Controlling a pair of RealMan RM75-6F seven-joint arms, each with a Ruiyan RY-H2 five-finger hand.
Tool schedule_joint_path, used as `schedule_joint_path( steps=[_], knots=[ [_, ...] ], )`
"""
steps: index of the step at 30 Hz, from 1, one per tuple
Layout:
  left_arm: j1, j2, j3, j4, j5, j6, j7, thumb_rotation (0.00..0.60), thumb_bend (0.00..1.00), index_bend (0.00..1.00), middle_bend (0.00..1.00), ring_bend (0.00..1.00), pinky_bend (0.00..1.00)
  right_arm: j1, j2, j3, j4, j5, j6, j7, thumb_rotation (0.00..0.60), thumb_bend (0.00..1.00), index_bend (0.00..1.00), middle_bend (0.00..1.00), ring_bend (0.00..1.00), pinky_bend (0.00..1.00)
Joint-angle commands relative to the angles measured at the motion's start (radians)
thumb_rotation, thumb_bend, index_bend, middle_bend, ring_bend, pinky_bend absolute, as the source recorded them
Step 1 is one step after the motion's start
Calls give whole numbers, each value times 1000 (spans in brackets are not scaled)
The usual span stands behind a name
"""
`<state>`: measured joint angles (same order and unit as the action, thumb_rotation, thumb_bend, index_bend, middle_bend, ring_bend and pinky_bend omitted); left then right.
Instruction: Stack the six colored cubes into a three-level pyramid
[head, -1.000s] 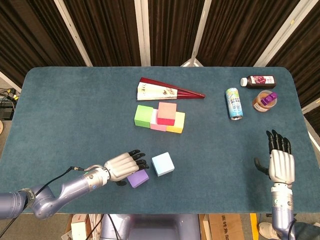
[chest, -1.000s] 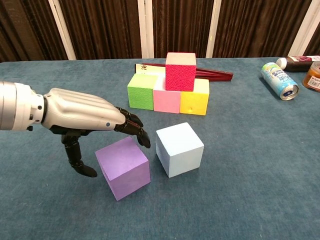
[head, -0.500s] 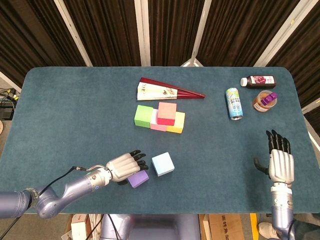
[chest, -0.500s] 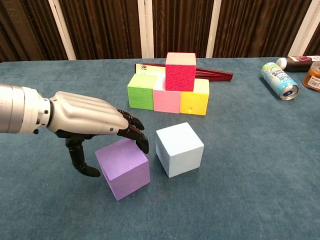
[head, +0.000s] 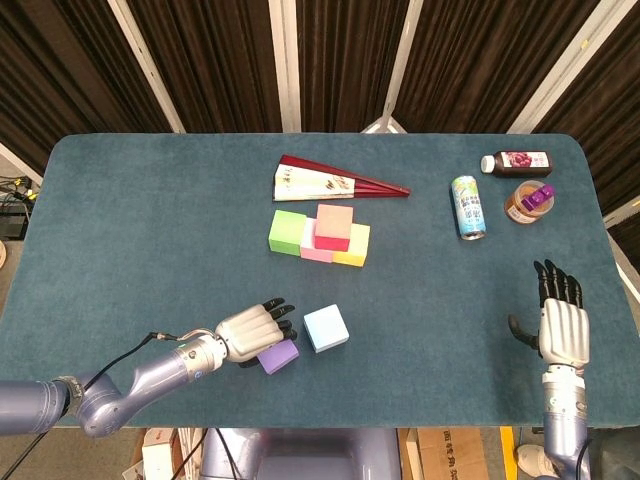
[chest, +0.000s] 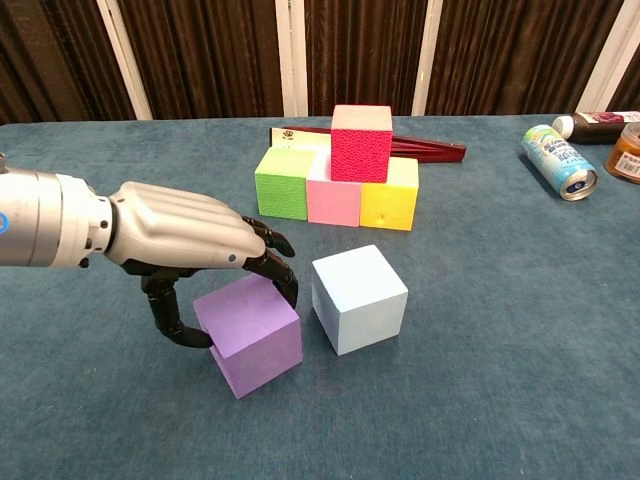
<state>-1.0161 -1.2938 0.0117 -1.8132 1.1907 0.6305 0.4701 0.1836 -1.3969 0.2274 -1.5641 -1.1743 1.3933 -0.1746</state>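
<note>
My left hand (chest: 185, 240) wraps purple cube (chest: 250, 335), thumb and fingers touching its sides; cube on tabletop (chest: 480, 380). Right hand (head: 560, 322) spread, empty.

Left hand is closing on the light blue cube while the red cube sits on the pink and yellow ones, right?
Not quite. The chest view shows the left hand closing on the purple cube; the light blue cube stands untouched beside it. The red cube does sit on the pink cube and yellow cube.
</note>
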Motion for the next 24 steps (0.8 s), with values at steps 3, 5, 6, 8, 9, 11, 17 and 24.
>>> schedule_joint_path(
  steps=[3,5,6,8,9,11,17,24],
  knots=[
    [-4,1,4,-3,-5,5,6,600,396,288,276,0,0,-1,0,2,-1,2,3,3,600,336,4,45,0,0],
    [-5,1,5,-5,-7,10,6,600,410,302,288,0,0,-1,1,3,-1,4,4,7,600,336,5,45,0,0],
    [-5,2,6,-4,-7,13,7,600,419,304,290,0,0,-2,1,4,-2,3,5,9,600,335,5,45,0,0],
    [-5,1,8,-3,-10,15,7,600,425,304,290,0,0,-3,2,4,-2,3,7,11,600,335,5,45,0,0],
    [-6,1,8,-2,-11,16,7,600,425,305,290,0,0,-3,2,3,-2,2,7,12,600,335,5,45,0,0],
    [-7,1,6,-1,-14,18,5,600,425,305,290,0,0,-4,2,3,-1,1,8,13,600,335,5,45,0,0],
    [-10,41,-18,-29,-30,38,-19,600,427,313,293,0,0,-3,3,3,-1,3,7,13,600,335,6,45,0,0],
    [-12,153,-35,-72,-105,42,-55,600,427,303,290,0,0,0,3,4,2,9,0,14,600,335,7,45,0,0]
  ],
)
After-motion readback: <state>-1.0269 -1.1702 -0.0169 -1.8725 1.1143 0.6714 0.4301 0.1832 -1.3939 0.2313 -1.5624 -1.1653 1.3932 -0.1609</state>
